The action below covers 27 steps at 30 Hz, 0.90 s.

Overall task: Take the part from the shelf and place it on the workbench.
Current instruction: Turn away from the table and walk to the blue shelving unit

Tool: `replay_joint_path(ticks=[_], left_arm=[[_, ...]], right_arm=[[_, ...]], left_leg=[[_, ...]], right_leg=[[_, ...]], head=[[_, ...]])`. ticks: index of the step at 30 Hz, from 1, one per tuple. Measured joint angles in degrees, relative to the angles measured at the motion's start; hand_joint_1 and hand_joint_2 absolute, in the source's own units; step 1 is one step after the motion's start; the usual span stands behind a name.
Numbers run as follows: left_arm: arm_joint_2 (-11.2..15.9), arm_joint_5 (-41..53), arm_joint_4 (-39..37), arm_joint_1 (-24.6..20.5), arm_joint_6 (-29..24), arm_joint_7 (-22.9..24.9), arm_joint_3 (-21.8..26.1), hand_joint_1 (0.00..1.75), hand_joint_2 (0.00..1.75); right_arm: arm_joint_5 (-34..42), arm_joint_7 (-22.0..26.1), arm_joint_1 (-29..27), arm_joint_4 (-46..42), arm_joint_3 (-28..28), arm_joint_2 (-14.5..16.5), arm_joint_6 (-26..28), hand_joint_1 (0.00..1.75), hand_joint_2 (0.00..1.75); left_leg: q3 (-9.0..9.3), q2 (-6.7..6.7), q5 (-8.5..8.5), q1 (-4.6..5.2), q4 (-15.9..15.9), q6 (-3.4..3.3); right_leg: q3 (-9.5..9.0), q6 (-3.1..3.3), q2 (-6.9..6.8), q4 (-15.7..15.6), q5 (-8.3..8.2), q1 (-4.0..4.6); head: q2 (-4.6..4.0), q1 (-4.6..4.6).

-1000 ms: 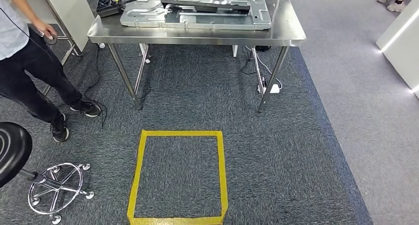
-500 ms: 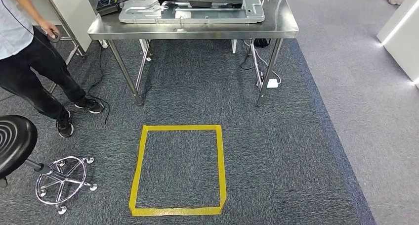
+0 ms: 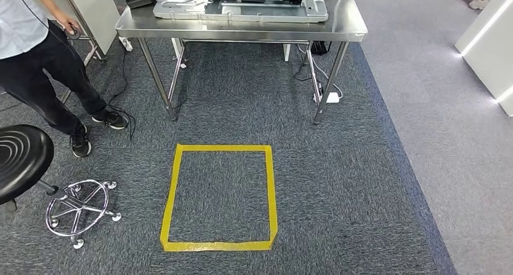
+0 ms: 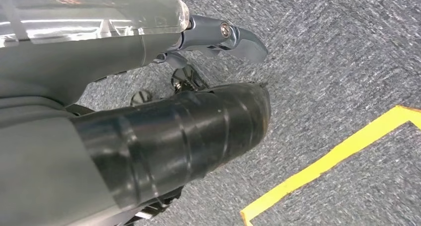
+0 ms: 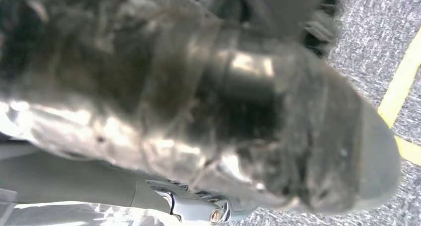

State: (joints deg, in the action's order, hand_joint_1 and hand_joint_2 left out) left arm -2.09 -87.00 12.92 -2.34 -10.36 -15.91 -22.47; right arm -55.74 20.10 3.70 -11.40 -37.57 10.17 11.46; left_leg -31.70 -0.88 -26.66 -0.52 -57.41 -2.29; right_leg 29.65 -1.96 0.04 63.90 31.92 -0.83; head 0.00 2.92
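Walk squarely to the yellow tape square (image 3: 219, 197) before the counter (image 3: 242, 28); neither hand grasps anything.

The head view looks from high up, forward and down, at the grey carpet (image 3: 339, 184). A yellow tape square (image 3: 220, 197) lies near, and the steel workbench (image 3: 242, 28) stands far. A person (image 3: 36, 63) and a black stool (image 3: 24, 160) are at the left.

The left wrist view is very close behind the left hand (image 4: 164, 131) and looks down at the floor. The right wrist view is also very close behind the right hand (image 5: 238, 107), blurred, facing the floor.

All three views share the carpet and the tape square.
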Motion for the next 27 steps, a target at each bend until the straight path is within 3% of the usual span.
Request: replay_joint_path(ticks=[2,5,6,8,10,11,12,13,14,16,18,20,22,25,26,27], left_arm=[[0.0,0.0,0.0,0.0,0.0,-0.3,0.0,0.0,0.0],[0.0,0.0,0.0,-0.1,-0.2,-0.7,0.0,0.0,0.0],[0.1,0.0,0.0,-0.1,-0.3,-0.7,0.0,0.0,0.0],[0.2,0.0,0.0,0.0,-0.5,-0.7,0.0,0.0,0.0],[0.2,0.0,0.0,0.0,-0.7,-0.6,0.1,0.0,0.0],[0.2,0.0,0.0,0.0,-0.7,-0.6,0.1,0.0,0.0],[0.2,0.0,0.0,0.1,-0.8,-0.6,0.1,0.0,0.0],[0.3,0.0,0.0,0.1,-0.9,-0.6,0.1,0.0,0.0],[0.3,0.0,0.0,0.1,-1.0,-0.6,0.1,0.0,0.0],[0.6,0.0,0.0,0.2,-1.1,-0.6,0.1,0.0,0.0],[0.7,0.0,0.0,0.3,-1.1,-0.6,0.2,0.0,0.0],[0.7,0.1,0.0,0.1,-1.1,-0.6,0.3,0.0,0.0],[0.7,0.0,0.0,0.0,-1.1,-0.6,0.3,0.0,0.0],[0.7,0.0,0.0,0.3,-1.1,-0.6,0.4,0.0,0.0],[0.7,0.0,0.0,0.4,-1.1,-0.6,0.4,0.0,0.0],[0.7,0.0,0.0,0.4,-1.1,-0.6,0.4,0.0,0.0]], right_arm=[[0.0,0.0,0.0,0.0,0.0,0.0,-0.2,0.0,0.0],[0.1,-0.1,-0.1,0.0,0.0,0.0,-0.9,0.0,0.0],[0.1,-0.1,-0.1,0.0,0.0,0.0,-1.3,0.0,0.0],[0.4,-0.2,-0.1,0.0,0.0,0.0,-2.1,0.0,0.0],[0.6,-0.2,-0.1,0.0,0.0,0.0,-2.8,0.0,0.0],[0.6,-0.2,-0.2,0.0,0.0,0.0,-3.0,0.0,0.0],[0.7,-0.2,-0.3,0.0,0.0,0.0,-3.1,0.0,0.0],[0.7,-0.2,-0.3,0.0,-0.1,0.0,-3.2,0.0,0.0],[0.7,-0.2,-0.3,0.0,-0.1,0.0,-3.2,0.0,0.0],[0.7,-0.2,-0.3,0.0,-0.1,0.1,-3.2,0.0,0.0],[0.7,-0.2,-0.2,0.1,-0.1,0.2,-3.2,0.0,0.0],[0.7,-0.2,-0.2,0.1,-0.1,0.2,-3.2,0.0,0.0],[0.7,-0.2,-0.2,0.1,-0.1,0.1,-3.3,0.0,0.0],[0.7,-0.3,-0.3,0.1,-0.1,0.1,-3.3,0.0,0.0],[0.7,-0.3,-0.3,0.1,-0.1,0.1,-3.3,0.0,0.0],[0.7,-0.3,-0.4,0.1,-0.1,0.1,-3.3,0.0,0.0]], left_leg=[[-0.39,0.08,0.45,0.13,-0.2,0.61],[-0.63,0.08,1.03,0.11,-0.2,1.77],[-0.95,0.14,0.46,0.04,-0.8,2.06],[-2.64,0.32,-3.02,-0.08,-5.0,2.41],[-5.26,0.39,-7.52,-0.1,-12.3,2.6],[-6.06,0.39,-8.64,-0.1,-15.2,2.64],[-5.95,0.41,-8.56,-0.1,-16.2,2.6],[-4.68,0.51,-7.34,-0.09,-14.8,2.47],[-2.47,0.83,-5.46,-0.08,-11.3,2.23],[2.0,2.8,-2.99,-0.05,-3.6,1.62],[3.61,4.12,-2.77,0.07,-0.2,1.32],[3.58,3.25,-2.56,-0.03,0.4,1.1],[3.65,1.91,-2.18,-0.37,1.0,0.49],[3.41,-0.27,-1.9,-0.4,1.3,0.01],[3.28,-0.99,-1.91,-0.36,1.2,0.02],[3.2,-1.7,-1.94,-0.34,1.1,0.05]], right_leg=[[-3.71,0.63,0.19,-6.4,-0.79,0.24],[-3.53,1.84,0.28,-7.7,-1.13,0.39],[-3.27,2.37,0.31,-7.8,-1.5,0.3],[-2.61,3.33,0.41,-8.1,-2.28,0.15],[-1.75,3.74,0.71,-8.0,-2.81,0.37],[-1.36,3.78,0.93,-7.8,-3.03,0.48],[-1.0,3.76,1.26,-7.6,-3.2,0.58],[-0.7,3.72,1.65,-7.4,-3.29,0.65],[-0.49,3.68,2.11,-7.0,-3.32,0.7],[0.07,3.47,3.01,-6.4,-3.36,0.7],[0.78,2.86,3.92,-6.0,-3.64,0.61],[1.23,2.09,4.78,-5.8,-3.94,0.57],[2.16,1.5,3.68,-4.1,-2.72,0.74],[6.73,0.74,0.89,5.5,2.52,0.51],[8.15,0.51,0.59,8.6,3.62,0.33],[8.8,0.33,0.4,10.2,3.72,0.15]], head=[[0.0,-0.02],[0.0,-0.04],[0.0,-0.05],[0.0,-0.09],[0.0,-0.13],[0.0,-0.11],[0.0,-0.12],[0.0,-0.12],[0.0,-0.12],[0.0,-0.1],[0.0,-0.1],[0.0,-0.13],[0.0,0.0],[0.0,0.22],[0.0,0.22],[0.0,0.23]])
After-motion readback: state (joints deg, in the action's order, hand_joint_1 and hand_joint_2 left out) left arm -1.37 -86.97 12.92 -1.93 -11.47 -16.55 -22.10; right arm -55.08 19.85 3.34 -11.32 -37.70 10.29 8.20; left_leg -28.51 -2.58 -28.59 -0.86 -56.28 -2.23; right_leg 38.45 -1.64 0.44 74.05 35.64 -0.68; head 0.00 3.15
